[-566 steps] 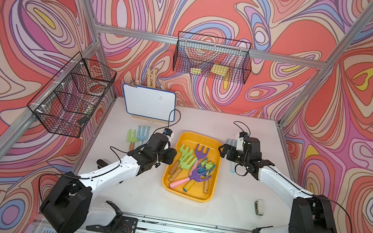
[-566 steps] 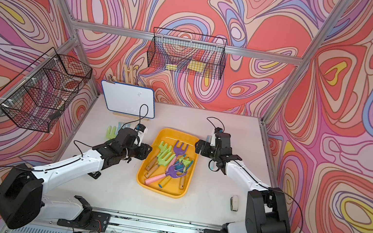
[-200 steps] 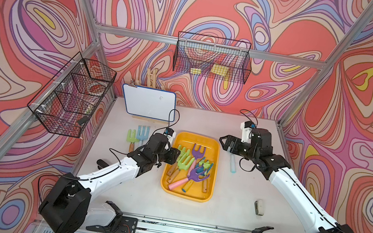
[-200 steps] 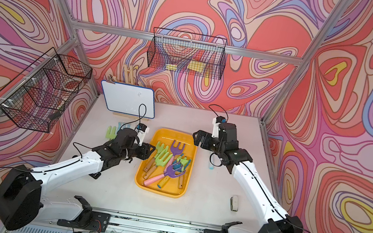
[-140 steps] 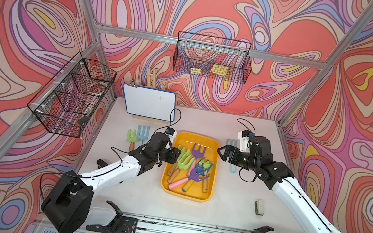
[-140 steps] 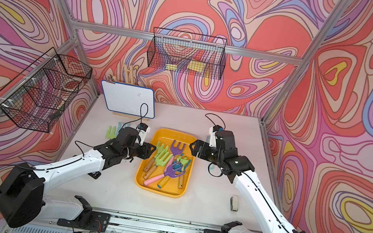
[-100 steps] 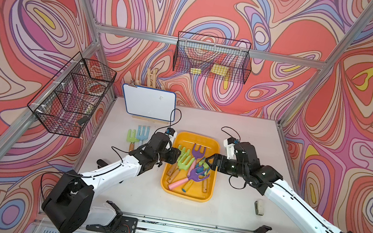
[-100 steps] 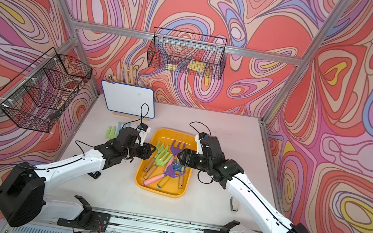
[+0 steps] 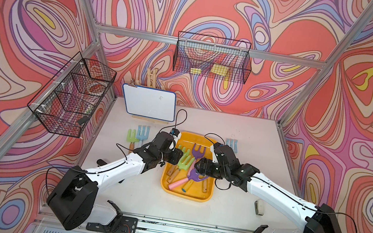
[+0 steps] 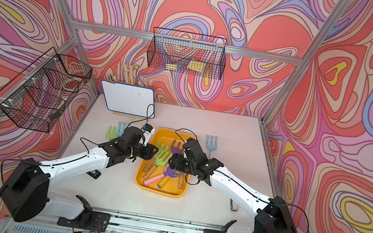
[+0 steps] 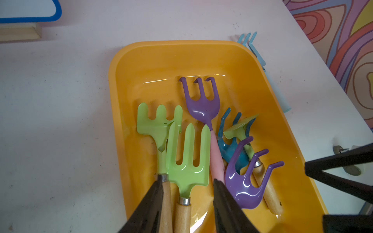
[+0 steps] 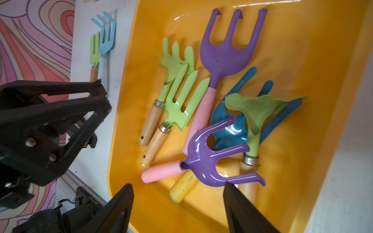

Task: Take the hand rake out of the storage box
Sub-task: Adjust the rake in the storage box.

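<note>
The hand rake (image 12: 212, 161) under me right now has a purple head with curled tines and a short pink handle. It lies on top of the heap inside the storage box (image 9: 189, 195), its head over a yellow handle (image 12: 182, 188) and a dark blue rake (image 12: 230, 129). The box sits on the white table (image 9: 142, 191), just below the middle of the frame in both top views. My right gripper (image 12: 177, 184) hangs over the right half of the box, jaws wide, the purple head just off my fingertips, nothing gripped. My left gripper (image 11: 187, 178) hovers at the box's left rim, jaws narrow but apart. The green fork (image 11: 187, 159) with its wooden handle lines up between my fingers (image 11: 153, 193) in the left wrist view, yet the right wrist view shows an empty gap there. A second purple rake (image 9: 198, 151) points to the box's far end. Outside, a light blue rake (image 9: 231, 144) lies just right of the box's upper corner, and two more rakes (image 9: 143, 133) lie to its left.
</note>
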Controlling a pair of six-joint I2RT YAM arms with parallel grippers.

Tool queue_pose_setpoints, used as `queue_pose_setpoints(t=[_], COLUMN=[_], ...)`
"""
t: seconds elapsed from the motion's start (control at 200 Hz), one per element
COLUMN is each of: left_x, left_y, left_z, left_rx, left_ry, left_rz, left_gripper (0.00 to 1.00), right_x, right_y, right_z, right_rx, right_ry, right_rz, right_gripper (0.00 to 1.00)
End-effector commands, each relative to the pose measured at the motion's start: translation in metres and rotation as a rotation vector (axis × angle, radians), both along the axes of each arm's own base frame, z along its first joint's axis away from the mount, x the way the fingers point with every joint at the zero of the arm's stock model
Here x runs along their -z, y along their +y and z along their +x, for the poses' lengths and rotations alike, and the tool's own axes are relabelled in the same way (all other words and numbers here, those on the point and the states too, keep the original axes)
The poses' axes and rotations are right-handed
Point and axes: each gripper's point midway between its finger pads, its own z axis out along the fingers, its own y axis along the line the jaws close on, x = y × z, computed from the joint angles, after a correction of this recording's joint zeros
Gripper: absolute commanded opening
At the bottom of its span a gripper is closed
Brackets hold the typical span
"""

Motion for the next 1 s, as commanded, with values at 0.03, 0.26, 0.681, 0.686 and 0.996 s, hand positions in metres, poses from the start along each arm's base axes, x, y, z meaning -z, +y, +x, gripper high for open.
queue_pose_setpoints(t=[0.03,0.26,0.681,0.686,0.996], left_x=[-0.002,-0.005,-0.007,-0.007,-0.012], left_y=[-0.002,-0.003,-0.001,-0.001,0.006], left_z=[-0.001,-0.001,-0.002,-0.002,-0.002], left_rx=[0.018,0.02,0.017,0.017,-0.009], left_ry=[0.003,0.0,-0.006,-0.006,-0.032], left_rz=[0.013,0.002,0.004,0.004,0.017], left_gripper=[0.45,0.45,0.45,0.45,0.45], right_x=[0.013,0.028,0.049,0.05,0.074], right_y=[-0.004,0.017,0.058,0.058,0.062], right_z=[0.012,0.004,-0.05,-0.05,-0.057], right_rx=[0.038,0.008,-0.106,-0.106,-0.113], right_ry=[-0.003,0.036,0.161,0.162,0.206], right_rz=[-0.094,-0.163,-0.15,-0.15,-0.128], right_gripper=[0.75,0.73,0.74,0.74,0.73])
